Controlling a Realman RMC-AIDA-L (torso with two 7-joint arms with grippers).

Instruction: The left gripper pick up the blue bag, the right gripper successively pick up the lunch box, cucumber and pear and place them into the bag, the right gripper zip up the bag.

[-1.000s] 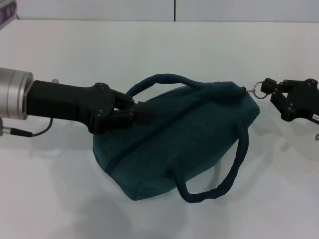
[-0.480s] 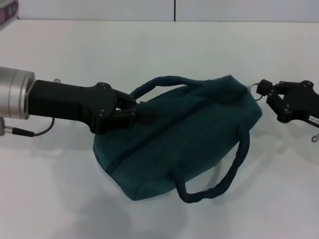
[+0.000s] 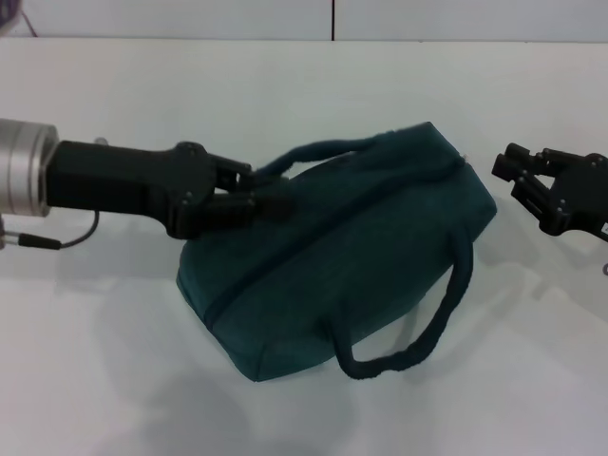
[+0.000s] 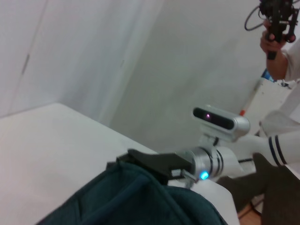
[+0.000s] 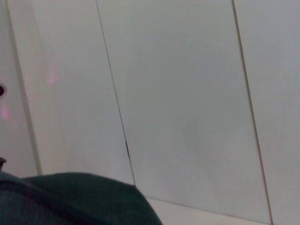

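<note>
Well, the left gripper (image 3: 275, 201) reaches in over the near end of the blue bag (image 3: 342, 266), its black fingers pinched together on the upper handle (image 3: 323, 152). The bag bulges as if full; no lunch box, cucumber or pear shows anywhere on the white table (image 3: 304, 85), so I'd guess they are inside already, though the cloth hides them.

The right gripper (image 3: 508, 176) hangs just off the far end of the bag, apart from the cloth, with its two fingers nearly closed and nothing between them. The bag's long axis runs on a slant from the left gripper's fingertips up toward the right one, and the zipper seam (image 3: 313, 237) follows that same line along the top. It looks drawn shut, but I can't tell for sure. I can't make out a pull tab at the end beside the right gripper either; if it is there, that gripper is the nearer one by far and needs only a short push straight ahead of its fingertips to reach it.

The lower handle (image 3: 418, 323) loops loose on the table, away from both tools.
</note>
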